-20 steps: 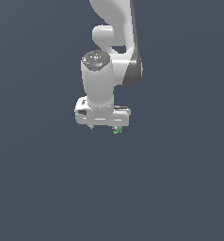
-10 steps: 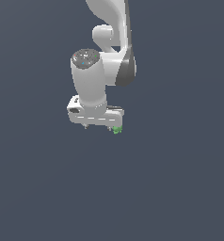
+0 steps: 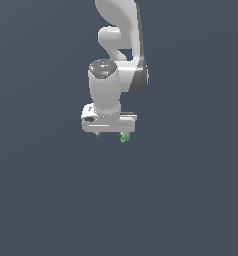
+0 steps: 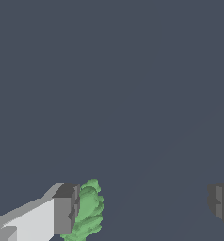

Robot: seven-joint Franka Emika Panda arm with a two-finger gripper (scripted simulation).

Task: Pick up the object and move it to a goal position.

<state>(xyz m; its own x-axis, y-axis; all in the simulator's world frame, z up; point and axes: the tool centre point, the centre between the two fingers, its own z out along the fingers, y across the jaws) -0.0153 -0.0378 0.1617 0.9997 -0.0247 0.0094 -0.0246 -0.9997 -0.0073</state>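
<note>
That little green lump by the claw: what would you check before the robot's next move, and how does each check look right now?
1. Green lump in view: ok, both views show it.
2. Lump between the fingers: not ok, it sits by one finger, off to one side.
3. Both fingers pressing on it: not ok, the other finger stands far off; the gripper is open.
4. Lump secured for carrying: not ok.
5. Goal position visible: cannot tell, no marker shows.
6. Surface under the lump: cannot tell, the background is uniform grey.
</note>
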